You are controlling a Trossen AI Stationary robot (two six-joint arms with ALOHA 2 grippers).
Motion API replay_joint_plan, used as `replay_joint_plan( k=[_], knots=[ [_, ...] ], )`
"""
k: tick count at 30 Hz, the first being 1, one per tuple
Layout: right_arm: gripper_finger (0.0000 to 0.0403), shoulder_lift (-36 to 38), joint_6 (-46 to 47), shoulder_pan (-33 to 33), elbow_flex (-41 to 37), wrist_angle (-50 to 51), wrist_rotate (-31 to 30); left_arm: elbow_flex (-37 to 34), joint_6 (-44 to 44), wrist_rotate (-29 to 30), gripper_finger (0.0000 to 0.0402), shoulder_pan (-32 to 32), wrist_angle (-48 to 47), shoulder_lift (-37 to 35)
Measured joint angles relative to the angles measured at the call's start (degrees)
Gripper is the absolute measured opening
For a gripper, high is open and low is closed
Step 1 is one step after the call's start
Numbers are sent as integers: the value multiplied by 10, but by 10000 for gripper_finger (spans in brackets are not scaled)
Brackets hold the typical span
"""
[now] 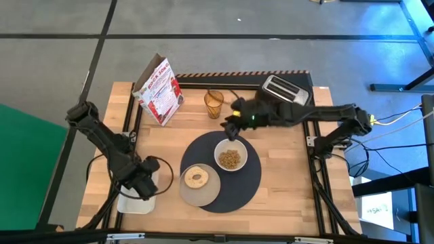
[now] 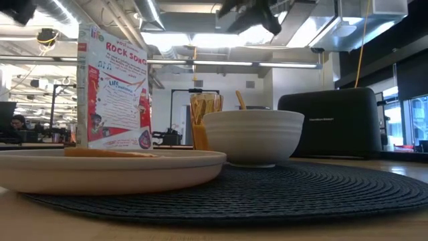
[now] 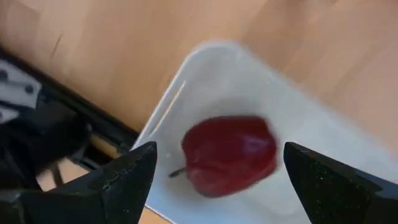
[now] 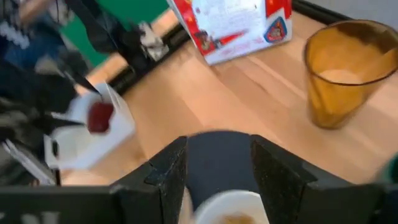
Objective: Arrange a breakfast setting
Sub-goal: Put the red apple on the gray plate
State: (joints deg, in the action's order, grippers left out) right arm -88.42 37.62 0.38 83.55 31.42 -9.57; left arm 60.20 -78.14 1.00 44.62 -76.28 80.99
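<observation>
The left gripper [image 3: 214,180] is held spread wide above a red apple [image 3: 230,154] in the white tray [image 1: 139,201] — smooth, firm, best pinched across its middle. The right gripper [image 1: 232,125] is parted, unladen, over the bowl [image 1: 231,156] on the mat [image 1: 241,186].

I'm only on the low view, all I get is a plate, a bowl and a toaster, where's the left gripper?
Observer: The left gripper hangs over the white tray at the table's front left corner, fingers open.
Operator: Anything in that tray?
Observer: A red apple lies in it, between the open fingers but not gripped.
Operator: And the right gripper?
Observer: The right gripper hovers just behind the bowl, near the amber tumbler.
Operator: What's in the bowl?
Observer: Brown cereal.
</observation>
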Motion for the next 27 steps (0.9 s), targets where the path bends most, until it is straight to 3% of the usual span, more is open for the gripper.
replay_joint_plan(
  k=[5, 11, 18, 27],
  knots=[
    [166, -13, 109, 62, 0, -55, -102, -68, 114, -77, 326, 14, 45, -12],
    [166, -24, 189, 123, 0, -87, -194, -114, 250, -87, 317, 28, 47, -15],
    [166, -27, 257, 183, 0, -84, -290, -125, 447, -73, 316, 30, 50, -14],
    [166, -27, 281, 200, 0, -88, -329, -126, 540, -20, 316, 30, 48, -16]
  ],
)
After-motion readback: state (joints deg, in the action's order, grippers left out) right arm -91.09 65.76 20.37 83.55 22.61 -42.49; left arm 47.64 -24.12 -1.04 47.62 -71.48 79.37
